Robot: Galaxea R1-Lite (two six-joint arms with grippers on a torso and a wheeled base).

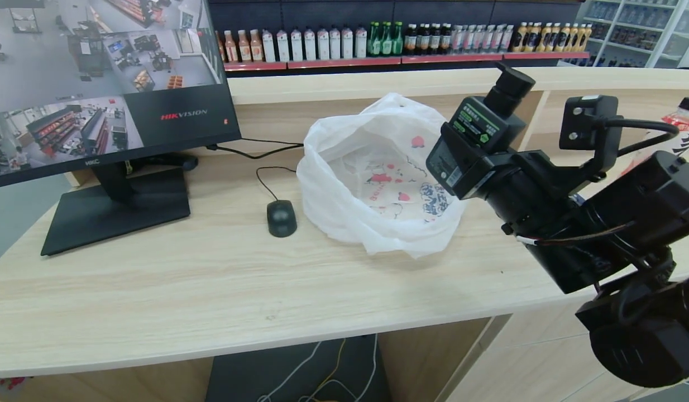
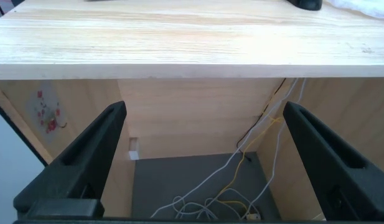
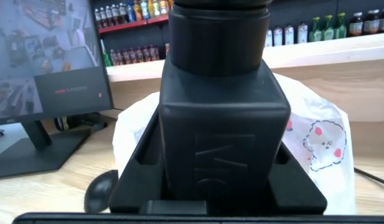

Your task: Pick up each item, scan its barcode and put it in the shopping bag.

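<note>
Spanning the scene, the wooden table point(image 1: 210, 290) carries the white shopping bag point(image 1: 372, 184), which stands with its mouth open. A black square bottle point(image 1: 473, 142) is gripped, tilted, by the right tool point(image 3: 216, 155) close by the bag's right side. The left tool point(image 2: 204, 124) is held open in front of the table's front edge.

White red-printed shopping bag point(image 1: 330, 184), black green-labelled bottle point(image 1: 481, 139)

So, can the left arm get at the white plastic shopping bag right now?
Probably not directly: the left end effector sits open in front of the wooden counter, and the shopping bag lies on top.
</note>
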